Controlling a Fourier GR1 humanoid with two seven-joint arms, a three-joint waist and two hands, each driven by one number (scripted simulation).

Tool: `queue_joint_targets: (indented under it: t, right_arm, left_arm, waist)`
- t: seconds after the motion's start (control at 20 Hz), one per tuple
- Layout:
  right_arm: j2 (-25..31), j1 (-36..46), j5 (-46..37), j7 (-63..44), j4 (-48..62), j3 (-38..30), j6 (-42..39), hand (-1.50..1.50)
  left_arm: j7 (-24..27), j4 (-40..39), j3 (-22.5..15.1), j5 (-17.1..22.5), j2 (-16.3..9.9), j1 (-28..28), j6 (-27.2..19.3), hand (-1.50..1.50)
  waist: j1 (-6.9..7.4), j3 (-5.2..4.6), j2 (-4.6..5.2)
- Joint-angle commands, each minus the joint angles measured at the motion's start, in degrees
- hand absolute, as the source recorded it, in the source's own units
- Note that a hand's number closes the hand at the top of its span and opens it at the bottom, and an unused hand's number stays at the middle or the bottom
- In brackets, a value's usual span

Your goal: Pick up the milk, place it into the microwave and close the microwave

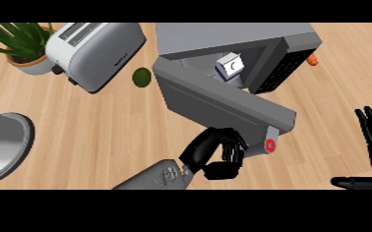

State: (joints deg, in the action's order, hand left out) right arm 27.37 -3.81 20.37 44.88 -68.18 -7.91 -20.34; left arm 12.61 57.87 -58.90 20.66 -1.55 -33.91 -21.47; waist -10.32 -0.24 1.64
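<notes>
Pushing at the microwave door [225,101] is where the action is sitting right now: the left hand [216,153] is pressed against the door's outer face near its free end, just beside the red button [270,145]. Its fingers are curling in on themselves against the panel, and they are wrapping round nothing, which suits a shove rather than a grab. The milk [231,66] is already standing inside the microwave [240,39], a small white and blue carton back in the cavity, well clear of the door's path, so the placing part looks done and the closing is what is left. The door is hanging partly open, angling out across the surface [102,128] toward the robot; I judge the hand is placed at the far end of it for leverage on the swing. The right hand [361,142] is resting at the view's right edge, fingers straight and spread, carrying nothing. A toaster [94,54], a potted plant [25,46] and a green avocado [141,76] are sitting off to the left, out of the way. A grey pan rim [22,142] is peeking in at the left edge.
</notes>
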Motion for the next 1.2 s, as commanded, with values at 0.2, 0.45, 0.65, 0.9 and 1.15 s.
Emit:
queue_joint_targets:
  t: [0.2, 0.45, 0.65, 0.9, 1.15]
  right_arm:
    - [2.57, 2.73, 0.69, -1.9, -2.47, 1.58, -3.63, -1.5]
    - [3.27, 3.98, 2.49, -2.39, -4.26, 0.92, -3.93, -1.5]
    - [3.77, 5.64, 3.13, -3.3, -5.27, 1.96, -5.37, -1.5]
    - [4.58, 7.98, 5.3, -5.12, -5.84, 2.58, -7.66, -1.5]
    - [5.7, 10.11, 6.87, -6.78, -7.09, 2.66, -8.6, -1.5]
  left_arm:
    - [2.05, -0.94, 1.92, 4.13, 1.47, -10.27, -5.43, 1.5]
    - [2.14, -3.88, 3.96, 6.9, 1.5, -15.92, -6.73, 1.5]
    - [1.61, -5.89, 5.04, 9.12, 1.5, -19.77, -7.0, 1.5]
    - [1.46, -8.49, 6.23, 11.26, 1.48, -23.78, -7.8, 1.5]
    - [1.34, -11.19, 7.03, 13.04, 1.47, -26.94, -8.65, 1.5]
  waist:
    - [-4.04, -0.09, 0.88]
    - [-6.68, 0.09, 1.39]
    - [-8.19, 0.21, 2.08]
    - [-9.37, 0.38, 2.96]
    - [-11.01, 0.38, 3.24]
